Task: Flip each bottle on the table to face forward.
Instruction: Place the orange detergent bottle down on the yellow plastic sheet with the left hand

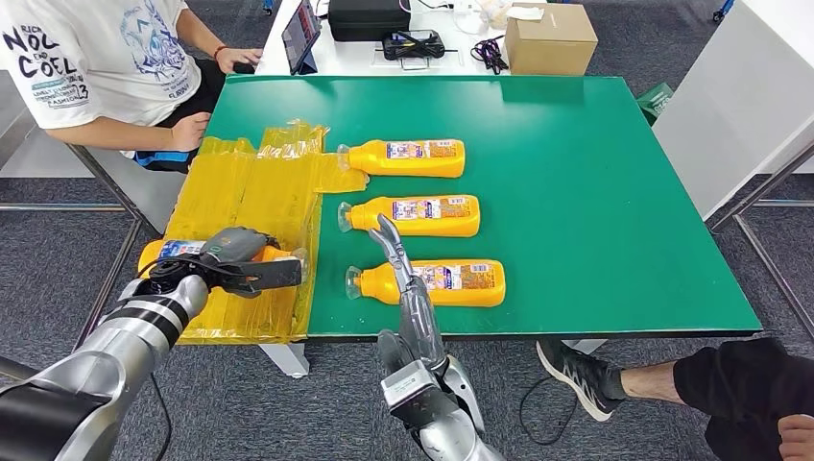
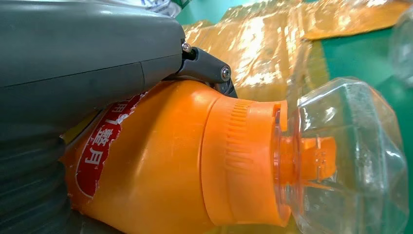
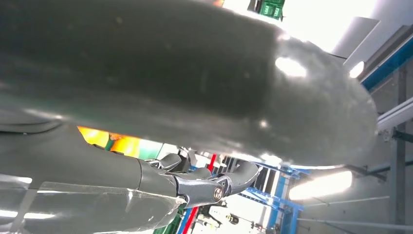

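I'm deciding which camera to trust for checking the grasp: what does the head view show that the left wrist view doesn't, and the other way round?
Head view alone: three orange bottles lying in a column on the green table, the right hand raised over the nearest one, and a seated person.

Left wrist view alone: the held bottle's clear cap, ribbed orange collar and red label up close.

Both: the left hand gripping an orange bottle over the yellow plastic sheet.

A green-topped table [image 1: 595, 173] stands on grey carpet [image 1: 58, 250], with a white desk [image 1: 451, 53] beyond it holding a cardboard box [image 1: 550, 38] and a black case [image 1: 368, 17]. A person in a white printed T-shirt [image 1: 96, 58] sits at the far left corner. Another person's leg and dark shoe [image 1: 576, 370] rest on the floor at the near right.
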